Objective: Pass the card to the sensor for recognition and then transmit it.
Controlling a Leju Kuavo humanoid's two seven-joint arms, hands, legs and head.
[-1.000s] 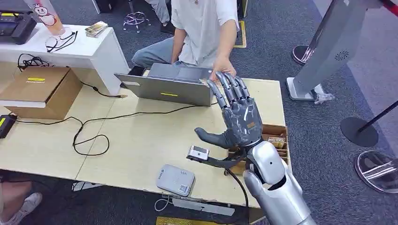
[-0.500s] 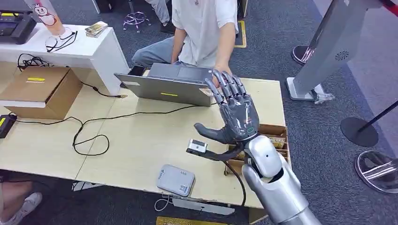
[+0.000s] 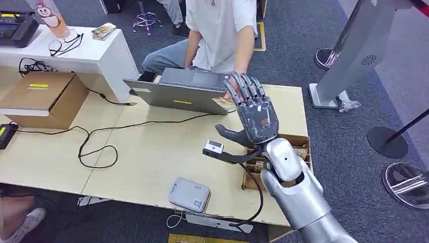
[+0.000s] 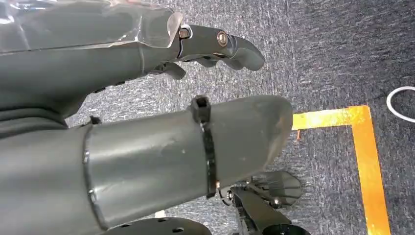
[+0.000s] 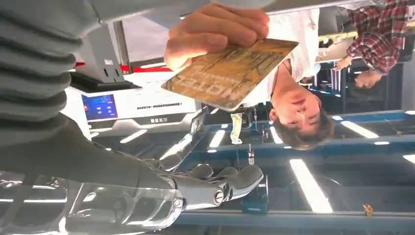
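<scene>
The card [image 5: 230, 73], tan and gold with printed lettering, is pinched along one edge in a person's hand [image 5: 213, 32], held just above my right hand [image 3: 255, 119] over the far part of the table [image 3: 152, 152]; from my head view a corner of it [image 3: 225, 103] peeks out beside my fingertips, next to the grey laptop [image 3: 177, 93]. My right hand is raised palm-forward with its fingers [image 3: 245, 88] spread apart and its thumb stuck out to the side, gripping nothing and not touching the card. My left hand [image 4: 147, 98] hangs over dark grey carpet [image 4: 318, 58] with an orange tape corner [image 4: 362, 147] on it, its fingers loosely curved and apart, nothing in it. Below my right thumb a small silver-topped device [image 3: 213, 148] sits on a dark bracket at my wrist, and nearer the table's front edge lies a flat grey sensor unit [image 3: 189, 194] with a label on it. Beside my right forearm is an open wooden box [image 3: 298, 147] holding more cards. A black cable [image 3: 96, 142] loops across the tabletop toward a cardboard box [image 3: 48, 96] at the left. The person in a white shirt [image 3: 217, 25] sits behind the laptop.
</scene>
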